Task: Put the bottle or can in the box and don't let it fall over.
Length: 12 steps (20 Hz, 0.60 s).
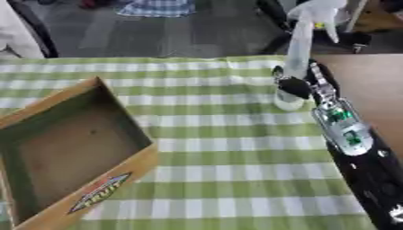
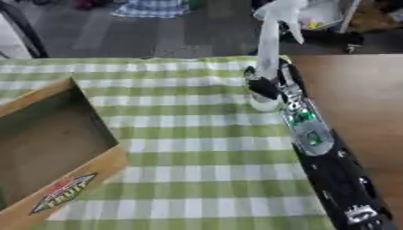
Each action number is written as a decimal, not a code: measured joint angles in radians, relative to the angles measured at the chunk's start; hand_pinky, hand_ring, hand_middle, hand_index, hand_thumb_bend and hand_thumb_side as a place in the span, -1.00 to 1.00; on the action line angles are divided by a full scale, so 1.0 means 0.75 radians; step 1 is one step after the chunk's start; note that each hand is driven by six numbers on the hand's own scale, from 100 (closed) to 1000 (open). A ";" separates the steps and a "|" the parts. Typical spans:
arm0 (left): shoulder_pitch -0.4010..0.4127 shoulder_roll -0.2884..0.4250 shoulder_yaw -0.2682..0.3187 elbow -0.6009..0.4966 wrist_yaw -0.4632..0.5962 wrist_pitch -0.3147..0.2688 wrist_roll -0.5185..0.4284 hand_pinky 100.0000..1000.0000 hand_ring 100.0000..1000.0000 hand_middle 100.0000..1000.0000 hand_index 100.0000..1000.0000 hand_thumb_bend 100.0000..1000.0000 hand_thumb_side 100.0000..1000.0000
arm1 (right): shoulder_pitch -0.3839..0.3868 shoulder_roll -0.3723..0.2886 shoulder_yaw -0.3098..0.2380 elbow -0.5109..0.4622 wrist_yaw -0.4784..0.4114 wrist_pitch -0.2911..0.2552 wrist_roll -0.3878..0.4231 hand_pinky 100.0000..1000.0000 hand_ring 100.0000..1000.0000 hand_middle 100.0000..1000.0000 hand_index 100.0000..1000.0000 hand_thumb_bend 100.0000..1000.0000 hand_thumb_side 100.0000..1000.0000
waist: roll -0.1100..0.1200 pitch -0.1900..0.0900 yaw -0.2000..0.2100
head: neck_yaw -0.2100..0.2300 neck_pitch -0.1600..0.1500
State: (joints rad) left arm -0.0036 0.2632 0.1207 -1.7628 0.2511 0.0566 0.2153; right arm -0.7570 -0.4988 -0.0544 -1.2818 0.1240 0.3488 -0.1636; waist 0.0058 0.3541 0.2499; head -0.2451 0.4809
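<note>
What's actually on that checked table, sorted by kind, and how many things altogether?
Spray bottles: 1, a pale one standing upright, with the right hand curled round its lower part
Cardboard boxes: 1, open and empty, at the left
Tablecloths: 1, green and white check
Total: 3

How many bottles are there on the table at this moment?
1. A tall clear spray bottle stands upright near the table's far right side, on the green checked cloth, with the right hand curled round its lower part. The cardboard box looks empty, though its near corner is hidden.
</note>
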 measured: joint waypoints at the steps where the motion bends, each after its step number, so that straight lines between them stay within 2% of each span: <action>1: -0.001 0.000 0.000 0.000 0.000 0.000 0.000 1.00 0.10 0.33 0.34 -0.88 0.53 | 0.000 0.003 0.000 0.000 -0.009 0.002 -0.003 0.99 0.91 0.41 0.37 -1.00 -0.93 | 0.000 0.000 0.001 | 0.000 0.000; 3: -0.003 -0.001 -0.001 0.000 0.000 -0.001 -0.002 1.00 0.10 0.33 0.34 -0.88 0.53 | 0.000 0.003 0.001 0.001 -0.025 0.010 -0.014 0.99 0.90 0.37 0.34 -1.00 -1.00 | -0.001 0.000 0.004 | -0.001 0.000; 9: -0.005 -0.001 -0.005 0.000 0.000 -0.002 -0.003 1.00 0.10 0.33 0.34 -0.88 0.53 | -0.005 0.007 0.005 0.003 -0.084 0.022 -0.059 1.00 0.86 0.24 0.21 -1.00 -1.00 | -0.002 0.000 0.009 | -0.004 0.000; 12: -0.006 -0.001 -0.007 0.000 0.000 -0.002 -0.003 1.00 0.10 0.33 0.34 -0.89 0.54 | -0.003 0.007 0.006 0.011 -0.109 0.023 -0.087 1.00 0.82 0.10 0.07 -1.00 -1.00 | -0.002 0.000 0.010 | -0.004 0.000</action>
State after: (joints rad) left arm -0.0079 0.2626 0.1157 -1.7628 0.2511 0.0551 0.2127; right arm -0.7592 -0.4933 -0.0503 -1.2734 0.0420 0.3659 -0.2290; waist 0.0044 0.3544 0.2576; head -0.2480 0.4809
